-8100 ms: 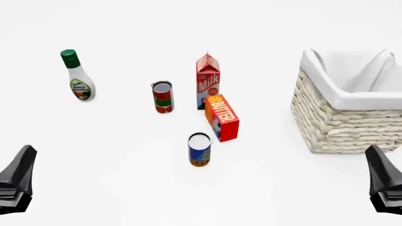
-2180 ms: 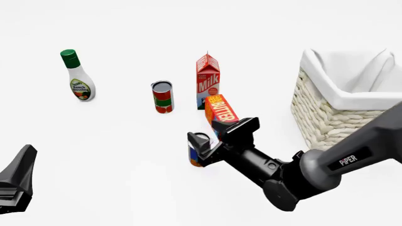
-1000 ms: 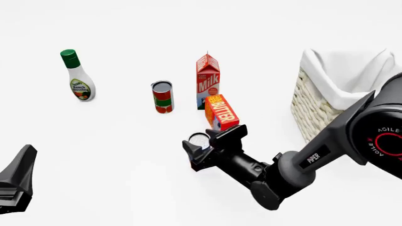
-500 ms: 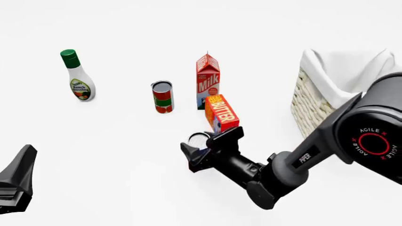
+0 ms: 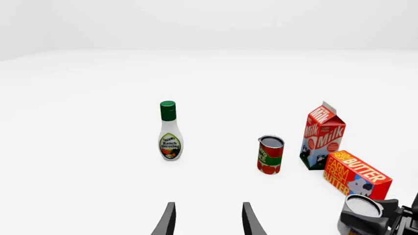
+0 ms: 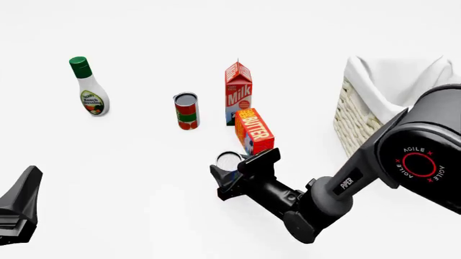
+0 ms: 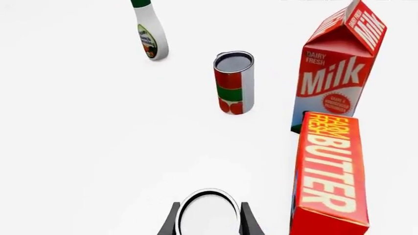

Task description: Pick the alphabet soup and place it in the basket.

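Fingers of the left gripper [image 5: 207,223] stand spread with nothing between them; that arm idles well to the left of the work. Beyond its tips: green-capped white ranch dressing bottle [image 6: 88,88], then red-and-green labelled tin can [image 6: 185,110].

Fingers [image 7: 171,221] of the right gripper [image 6: 236,174] straddle the small blue-labelled alphabet soup can with silver-white top [image 6: 228,160], one black finger on each side of its rim. Whether the pads press the wall or only flank it, cannot tell.

Just right of those fingers: orange-red butter box [image 6: 254,131], close to the can; red-and-white milk carton [image 6: 238,92] behind it. Large cream wicker basket with white cloth liner [image 6: 358,127] well to the right, partly behind the arm.

Step, as judged: grasping stage, can on the table, not yet lifted. Next calls for a firm close, a straight lift clear of the butter box, then a carry rightward over the basket rim.

Can stands upright, long axis vertical, lid facing up, between the fingers.
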{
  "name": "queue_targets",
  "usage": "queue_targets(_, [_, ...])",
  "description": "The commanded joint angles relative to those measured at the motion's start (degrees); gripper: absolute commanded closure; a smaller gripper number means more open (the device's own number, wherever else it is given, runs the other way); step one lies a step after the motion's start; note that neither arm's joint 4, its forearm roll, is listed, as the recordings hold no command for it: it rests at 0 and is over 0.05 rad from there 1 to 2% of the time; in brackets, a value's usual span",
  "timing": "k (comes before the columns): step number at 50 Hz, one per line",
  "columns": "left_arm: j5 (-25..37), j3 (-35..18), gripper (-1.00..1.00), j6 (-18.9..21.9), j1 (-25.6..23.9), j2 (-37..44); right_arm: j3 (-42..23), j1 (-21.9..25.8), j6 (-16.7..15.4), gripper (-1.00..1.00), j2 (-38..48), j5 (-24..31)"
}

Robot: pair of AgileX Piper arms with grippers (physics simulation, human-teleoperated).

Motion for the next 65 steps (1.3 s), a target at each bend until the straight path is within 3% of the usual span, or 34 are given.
queue_targets(1, [0.0, 0.0, -1.0, 0.0, 0.0, 0.0, 0.58, 0.4, 0.95, 1.0, 0.18, -0.31])
queue_targets(35, [0.0, 0.0, -1.0, 0.0, 0.0, 0.0, 3.29, 0.42, -0.54, 1.0, -9.11, 1.21])
queue_targets(65, [0.0, 0.0, -1.0, 0.0, 0.0, 0.0, 10.33, -0.58, -4.94, 1.0, -28.6, 4.92])
